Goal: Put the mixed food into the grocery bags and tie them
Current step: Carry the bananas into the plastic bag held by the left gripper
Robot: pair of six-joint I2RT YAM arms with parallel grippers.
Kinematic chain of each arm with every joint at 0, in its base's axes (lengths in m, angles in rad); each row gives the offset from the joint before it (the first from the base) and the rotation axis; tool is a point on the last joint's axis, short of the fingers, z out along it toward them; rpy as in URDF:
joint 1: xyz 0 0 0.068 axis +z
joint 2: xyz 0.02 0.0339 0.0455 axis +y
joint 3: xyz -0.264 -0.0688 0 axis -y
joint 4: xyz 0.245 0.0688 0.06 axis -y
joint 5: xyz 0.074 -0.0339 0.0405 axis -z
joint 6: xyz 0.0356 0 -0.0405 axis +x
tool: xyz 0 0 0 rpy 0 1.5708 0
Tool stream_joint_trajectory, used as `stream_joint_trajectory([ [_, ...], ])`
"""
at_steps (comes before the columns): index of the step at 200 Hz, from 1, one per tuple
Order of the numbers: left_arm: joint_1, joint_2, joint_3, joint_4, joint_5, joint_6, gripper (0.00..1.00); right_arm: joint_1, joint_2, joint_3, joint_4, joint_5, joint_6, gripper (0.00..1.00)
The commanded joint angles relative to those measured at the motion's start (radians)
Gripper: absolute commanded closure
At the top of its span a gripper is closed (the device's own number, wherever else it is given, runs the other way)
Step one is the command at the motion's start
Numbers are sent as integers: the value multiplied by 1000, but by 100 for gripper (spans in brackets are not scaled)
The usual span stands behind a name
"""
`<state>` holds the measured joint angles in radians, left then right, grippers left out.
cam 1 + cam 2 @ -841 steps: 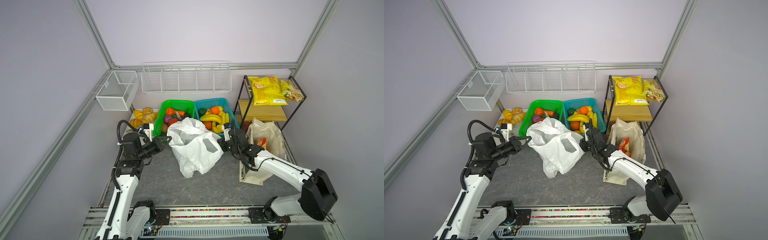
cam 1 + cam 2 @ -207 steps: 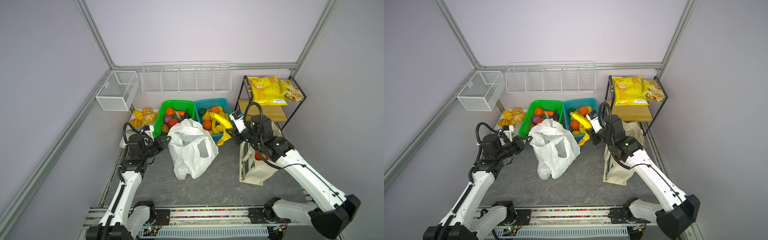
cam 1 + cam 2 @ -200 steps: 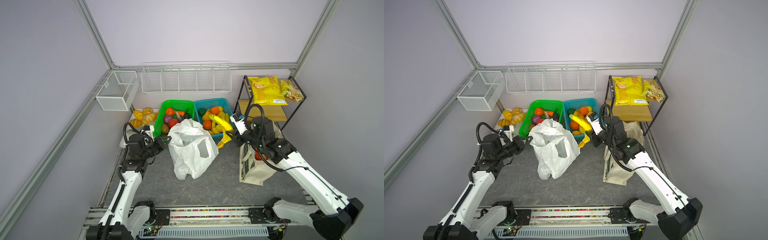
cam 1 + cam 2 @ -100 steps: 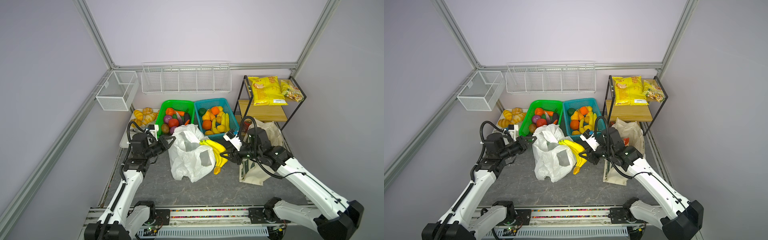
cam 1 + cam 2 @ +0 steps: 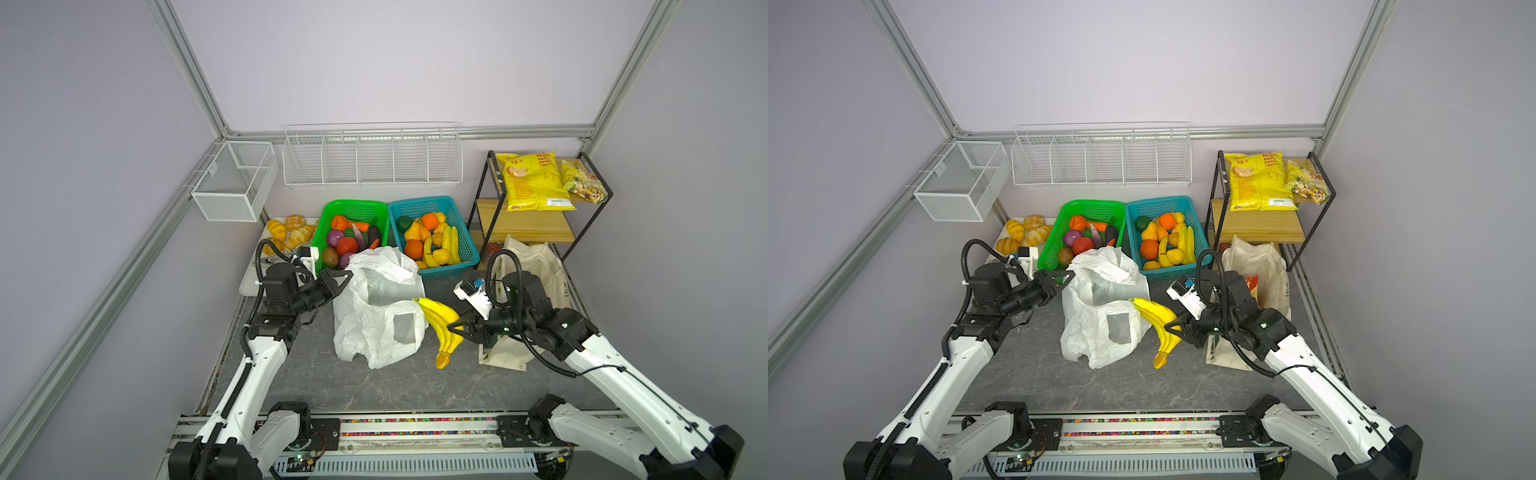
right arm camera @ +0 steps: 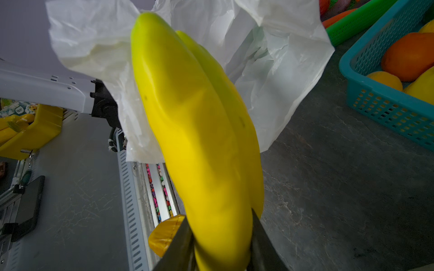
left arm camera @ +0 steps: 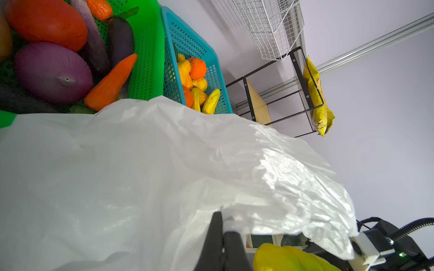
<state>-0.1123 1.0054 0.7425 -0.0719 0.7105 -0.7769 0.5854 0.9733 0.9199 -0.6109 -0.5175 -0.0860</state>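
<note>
Yellow toy banana (image 5: 441, 322) sits clamped in my right gripper (image 5: 457, 329), tip just at the mouth of the white plastic bag (image 5: 376, 332) ahead of the jaws. My left gripper (image 5: 346, 276) is clenched on that bag's rim. Behind the right jaws, the canvas tote (image 5: 1268, 262) holds a red packet (image 5: 1252, 286); I judge most loading and both ties remain.

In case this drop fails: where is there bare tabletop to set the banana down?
Widest bare tabletop lies between the plastic bag and the front rail. A narrower strip runs between the bag and the left arm. Crowded: the back, with the green basket and blue basket, and the right, by the cloth bag.
</note>
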Motion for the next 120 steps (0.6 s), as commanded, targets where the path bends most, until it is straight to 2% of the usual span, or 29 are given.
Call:
stream_joint_trajectory([
  [1, -10, 4, 30, 23, 31, 13, 100, 14, 36, 3, 16, -20, 3, 84],
  [41, -31, 3, 36, -1, 100, 91, 100, 50, 234, 169, -8, -32, -36, 85],
  [79, -103, 26, 68, -40, 132, 186, 100, 75, 348, 302, -41, -28, -95, 85],
  [102, -127, 44, 89, -54, 155, 209, 100, 107, 372, 354, -91, 78, -226, 84],
  [120, -132, 48, 89, -33, 175, 209, 100, 109, 356, 347, -42, 134, -283, 85],
])
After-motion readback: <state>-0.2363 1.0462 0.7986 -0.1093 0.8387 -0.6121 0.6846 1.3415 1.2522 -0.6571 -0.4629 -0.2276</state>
